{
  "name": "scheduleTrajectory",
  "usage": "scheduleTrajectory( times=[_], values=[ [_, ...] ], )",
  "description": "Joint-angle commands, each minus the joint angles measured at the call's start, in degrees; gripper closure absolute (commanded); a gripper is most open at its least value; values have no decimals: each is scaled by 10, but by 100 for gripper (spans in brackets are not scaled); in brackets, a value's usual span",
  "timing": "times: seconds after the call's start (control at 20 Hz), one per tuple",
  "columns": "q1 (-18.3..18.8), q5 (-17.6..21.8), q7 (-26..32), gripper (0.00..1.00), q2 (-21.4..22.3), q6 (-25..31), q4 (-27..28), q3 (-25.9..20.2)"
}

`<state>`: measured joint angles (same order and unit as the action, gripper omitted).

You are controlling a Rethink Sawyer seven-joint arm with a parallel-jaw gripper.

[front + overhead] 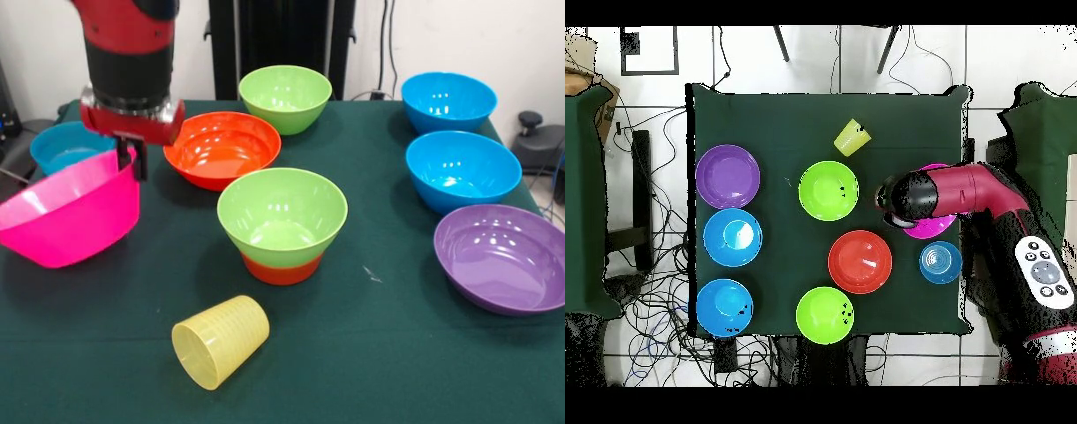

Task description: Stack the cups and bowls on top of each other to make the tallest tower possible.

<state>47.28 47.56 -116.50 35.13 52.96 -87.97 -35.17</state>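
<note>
Desk (397, 353): green cloth, bowls spread over it.
Fingers (130, 159): pinching the pink bowl (71, 212) by its rim, bowl tilted at nine o'clock.
Tower (282, 225): lime green bowl on orange bowl, centre.
Cup (219, 341): on its side, six o'clock.

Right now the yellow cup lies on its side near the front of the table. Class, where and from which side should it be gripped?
Grip the yellow cup across its ribbed wall near the middle, coming straight down from above. It lies on its side with its open mouth facing the front-view camera, so the rim is not presented upward, but the round wall is. It stands clear of the green bowl, so a descent looks unobstructed.
</note>
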Motion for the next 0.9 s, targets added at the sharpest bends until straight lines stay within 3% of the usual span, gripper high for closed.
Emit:
scheduleTrajectory(
  times=[0.05,0.35,0.9],
  values=[
    [-28,-26,92,100,78,35,-79,1],
    [-46,-21,63,100,102,19,-97,15],
    [-80,-16,50,100,142,59,-97,35]
  ],
)
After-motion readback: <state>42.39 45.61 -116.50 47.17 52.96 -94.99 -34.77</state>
